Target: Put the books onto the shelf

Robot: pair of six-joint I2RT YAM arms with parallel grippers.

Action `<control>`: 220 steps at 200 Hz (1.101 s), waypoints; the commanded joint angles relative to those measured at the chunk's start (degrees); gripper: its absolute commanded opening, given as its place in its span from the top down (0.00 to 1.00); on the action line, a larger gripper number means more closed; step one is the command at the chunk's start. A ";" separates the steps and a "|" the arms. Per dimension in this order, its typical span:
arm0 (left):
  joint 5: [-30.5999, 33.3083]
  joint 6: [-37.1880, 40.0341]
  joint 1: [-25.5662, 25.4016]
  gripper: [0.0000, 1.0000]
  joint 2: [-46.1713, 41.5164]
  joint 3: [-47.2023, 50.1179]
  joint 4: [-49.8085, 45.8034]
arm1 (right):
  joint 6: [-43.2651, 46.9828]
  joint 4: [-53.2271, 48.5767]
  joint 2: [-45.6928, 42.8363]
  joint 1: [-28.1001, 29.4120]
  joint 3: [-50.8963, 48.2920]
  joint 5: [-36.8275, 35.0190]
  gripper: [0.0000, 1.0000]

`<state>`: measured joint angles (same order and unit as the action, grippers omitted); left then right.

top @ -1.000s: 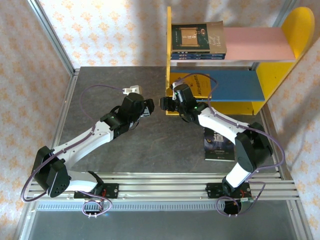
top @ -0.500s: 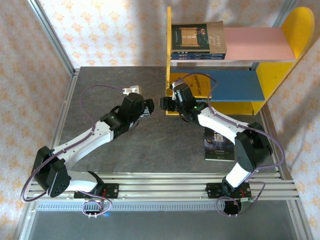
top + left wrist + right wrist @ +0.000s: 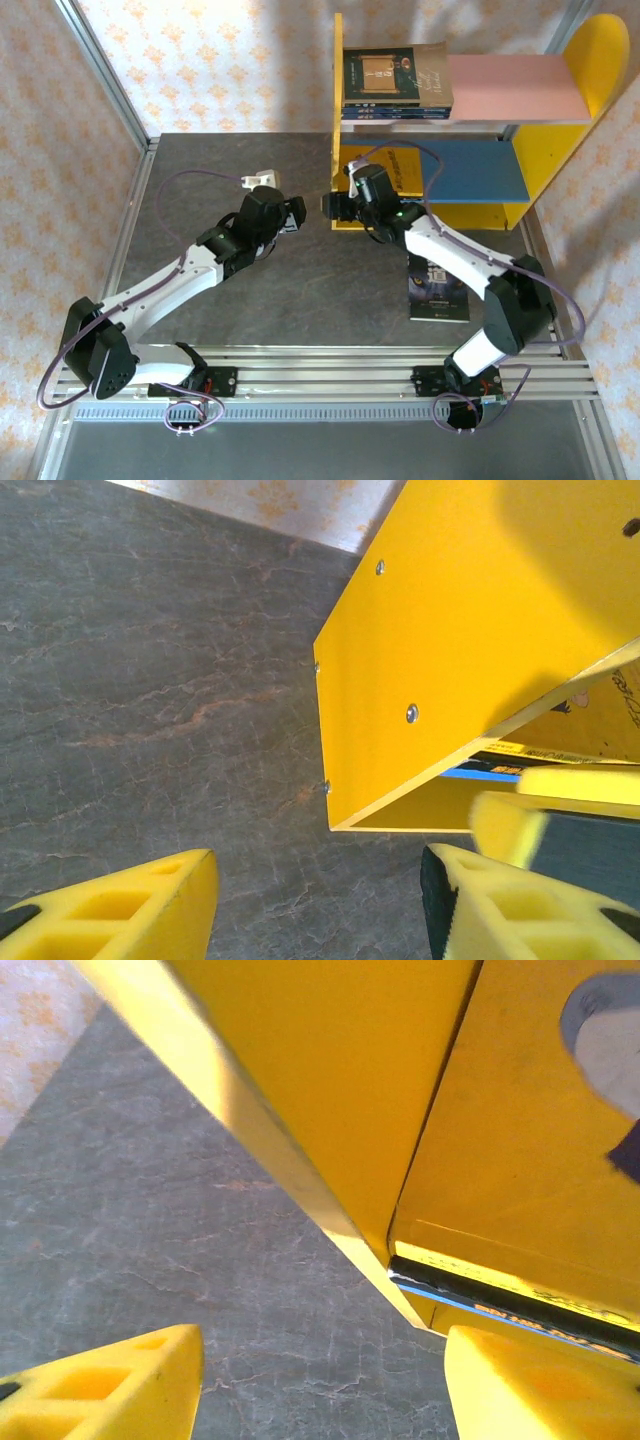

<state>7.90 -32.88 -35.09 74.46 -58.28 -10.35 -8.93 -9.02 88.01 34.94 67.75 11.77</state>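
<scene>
- Shelf point(image 3: 545, 150) at 1 o'clock on the table point(image 3: 200, 180). Book stack point(image 3: 395, 80) lies on the pink board point(image 3: 520, 88), yellow-covered book point(image 3: 402, 166) on the blue board point(image 3: 470, 170).
- Dark book point(image 3: 437, 290) flat on the table, 5 o'clock from the right gripper point(image 3: 330, 207).
- Left gripper point(image 3: 293, 215): jaws wide apart, empty, shelf side panel point(image 3: 470, 630) at its 3 o'clock.
- Right gripper: jaws wide apart, empty, at the panel's near corner.

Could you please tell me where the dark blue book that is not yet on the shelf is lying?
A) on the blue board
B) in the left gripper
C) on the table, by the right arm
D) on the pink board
C: the dark blue book lies flat on the table, partly hidden by the right arm, in front of the shelf.
</scene>
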 commanded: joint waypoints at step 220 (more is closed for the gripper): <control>-3.16 3.40 0.50 0.44 3.59 -2.47 -1.60 | -2.07 -15.12 -17.59 -13.49 -7.54 -2.30 0.31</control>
<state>6.15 -31.16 -35.09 76.79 -58.57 -11.40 -10.26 -21.85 72.95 21.78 59.22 11.51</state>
